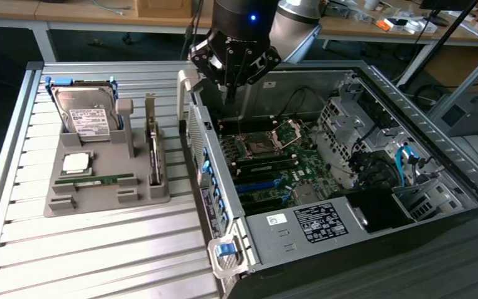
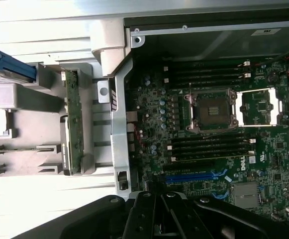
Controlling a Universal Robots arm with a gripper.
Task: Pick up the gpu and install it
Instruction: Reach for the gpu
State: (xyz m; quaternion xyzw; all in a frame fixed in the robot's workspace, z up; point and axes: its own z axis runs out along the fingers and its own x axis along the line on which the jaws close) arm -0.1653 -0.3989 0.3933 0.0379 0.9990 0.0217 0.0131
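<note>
One gpu [image 1: 152, 152] standing on edge in slot of gray holder [image 1: 98, 194], beside open computer case [image 1: 453, 157]. Gripper [image 1: 231, 99] hovering over case's left side, jaws pressed together, gripping nothing, well apart from gpu.

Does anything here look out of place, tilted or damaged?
Nothing looks spilled, broken or askew. The gpu stands on edge in the gray holder. The processor socket on the motherboard has its cover flipped open and seems empty.
</note>
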